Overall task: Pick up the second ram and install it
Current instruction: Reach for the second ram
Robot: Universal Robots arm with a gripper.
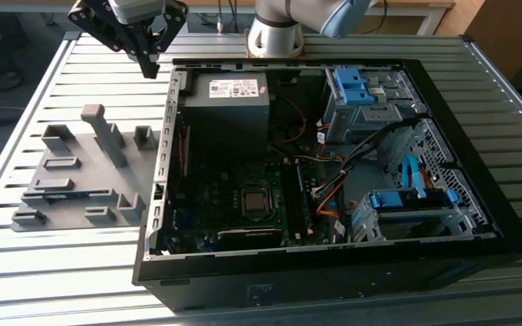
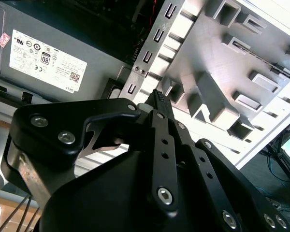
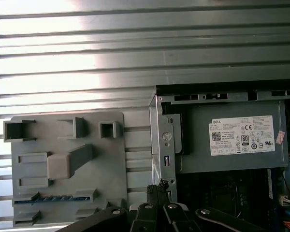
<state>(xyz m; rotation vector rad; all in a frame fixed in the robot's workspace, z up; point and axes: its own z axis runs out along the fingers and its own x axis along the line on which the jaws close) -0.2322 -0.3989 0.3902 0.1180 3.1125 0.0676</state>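
Note:
The second ram (image 1: 67, 195) is a thin blue-green stick standing on edge in a slot near the front of the grey fixture plate (image 1: 79, 146). In the first wrist view the second ram (image 3: 53, 198) sits in the lower slot of the fixture plate (image 3: 111, 169). My gripper (image 1: 149, 70) hangs above the table beyond the plate's far end, by the case's rear corner, well apart from the stick. Its fingertips (image 3: 156, 189) are pressed together with nothing between them. In the second wrist view the gripper (image 2: 158, 96) is likewise shut, over the case wall.
The open computer case (image 1: 478, 224) takes up the middle and the exterior view's right, with the power supply (image 1: 229, 95), motherboard (image 1: 242, 204), blue drive-bay clips (image 1: 352, 85) and loose cables inside. The arm's base (image 1: 274, 34) stands behind the case. The slatted metal table (image 1: 62, 285) surrounds it.

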